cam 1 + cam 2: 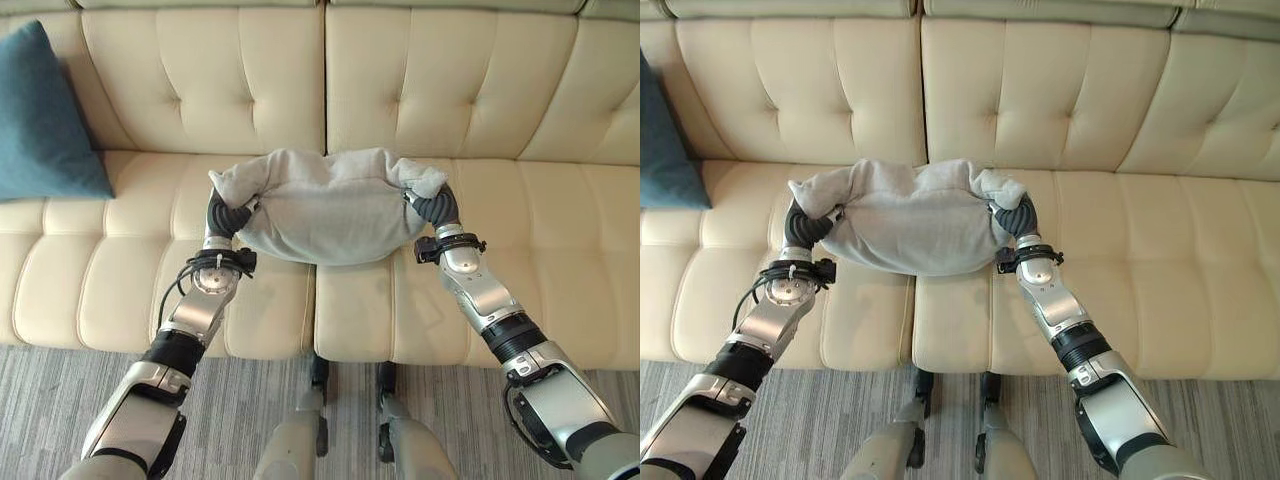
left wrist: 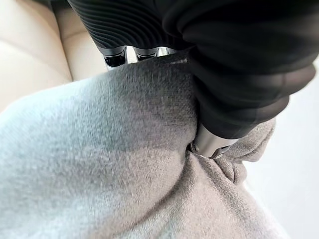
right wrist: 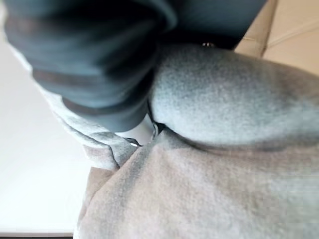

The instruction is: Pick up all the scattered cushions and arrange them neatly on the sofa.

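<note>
Left hand (image 1: pixel 228 214) grips one end of a grey cushion (image 1: pixel 322 207), its dark ribbed cover pressed against the cloth; in its own wrist view the fingers (image 2: pixel 115 59) dig into the fabric and the thumb (image 2: pixel 212 145) presses in from the other side, so the cushion's corner is pinched between them. Right hand (image 1: pixel 436 208) holds the opposite end in the same way, its thumb sunk into a fold of the cloth (the right wrist view shows the grey fabric bunched up around it). Held between the two hands, the cushion hangs crosswise over the seat of a cream sofa (image 1: pixel 500 220), roughly above the seam where the two middle seat pads meet. Its corners stick up and outward past each wrist, and its lower edge sags in a curve over the front part of the seat; whether it touches the seat I cannot tell. A blue cushion (image 1: pixel 40 120) leans upright against the tufted backrest at the robot's far left, well apart from the grey one. Grey striped carpet (image 1: pixel 60 390) runs along the foot of the sofa.
</note>
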